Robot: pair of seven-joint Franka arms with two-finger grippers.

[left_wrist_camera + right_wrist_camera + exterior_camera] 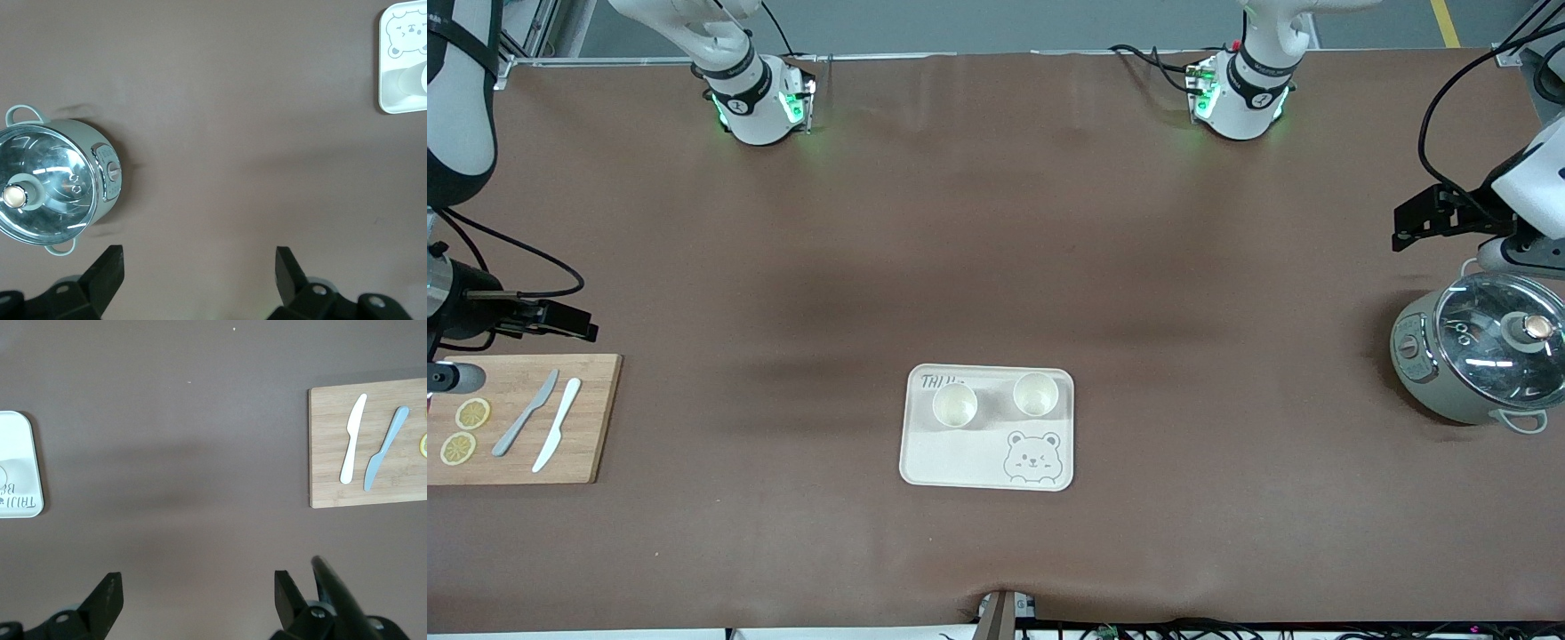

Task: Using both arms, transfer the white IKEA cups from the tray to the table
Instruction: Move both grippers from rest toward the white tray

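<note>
Cream-white, both cups stand upright on the bear tray [960,462] near the table's middle: one cup [955,404] toward my right arm's end, the other cup [1036,394] just beside it toward my left arm's end, apart. My left gripper [197,267] hangs wide open and empty over bare brown table [996,231] beside the lidded pot [1480,356]. My right gripper [197,590] hangs equally wide and empty over the table beside the wooden board [525,418], which carries two knives [543,422] and lemon slices [464,431].
</note>
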